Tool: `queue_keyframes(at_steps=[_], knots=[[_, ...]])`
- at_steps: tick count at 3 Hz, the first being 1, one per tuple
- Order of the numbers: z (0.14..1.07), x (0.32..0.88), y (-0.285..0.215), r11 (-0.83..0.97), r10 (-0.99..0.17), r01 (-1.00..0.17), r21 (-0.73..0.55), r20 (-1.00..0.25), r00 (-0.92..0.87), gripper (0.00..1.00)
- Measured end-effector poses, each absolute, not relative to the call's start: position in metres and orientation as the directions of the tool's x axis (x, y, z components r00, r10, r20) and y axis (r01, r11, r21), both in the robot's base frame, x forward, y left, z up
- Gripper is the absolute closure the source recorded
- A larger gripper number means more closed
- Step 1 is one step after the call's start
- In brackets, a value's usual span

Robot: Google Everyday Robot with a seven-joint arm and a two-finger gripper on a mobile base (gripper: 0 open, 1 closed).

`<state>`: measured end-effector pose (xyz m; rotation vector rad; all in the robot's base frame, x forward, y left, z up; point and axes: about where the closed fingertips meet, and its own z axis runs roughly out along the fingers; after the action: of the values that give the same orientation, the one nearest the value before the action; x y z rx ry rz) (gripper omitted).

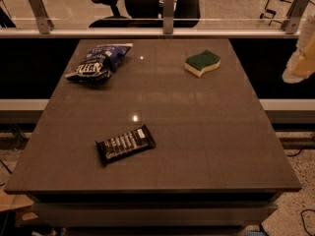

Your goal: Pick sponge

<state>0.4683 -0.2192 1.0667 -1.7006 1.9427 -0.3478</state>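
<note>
The sponge (202, 63) lies on the far right part of the brown table (197, 132), dark green layer up over pale yellow foam. My gripper (301, 58) shows only as a pale blurred shape at the right edge of the view. It is off the table's right side, to the right of the sponge and well apart from it, and partly cut off by the frame.
A blue snack bag (98, 63) lies at the far left of the table. A black candy bar wrapper (125, 144) lies near the front, left of centre. A glass railing with metal posts (169, 4) runs behind the table, with an office chair (110, 6) beyond it.
</note>
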Motion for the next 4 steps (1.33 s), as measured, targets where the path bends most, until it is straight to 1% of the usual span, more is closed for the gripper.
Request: queue_keyframes(at_steps=[1, 2, 3, 4], knots=[[1.075, 0.498, -0.237, 0.127, -0.978, -0.821, -0.557, -0.208, -0.01, 0.0], [1.083, 0.524, -0.251, 0.087, -0.985, -0.815, -0.573, -0.17, 0.014, 0.0], [1.09, 0.547, -0.259, 0.035, -0.995, -0.819, -0.573, -0.099, 0.027, 0.0], [1.095, 0.563, -0.262, -0.03, -0.999, -0.832, -0.554, 0.003, 0.035, 0.0]])
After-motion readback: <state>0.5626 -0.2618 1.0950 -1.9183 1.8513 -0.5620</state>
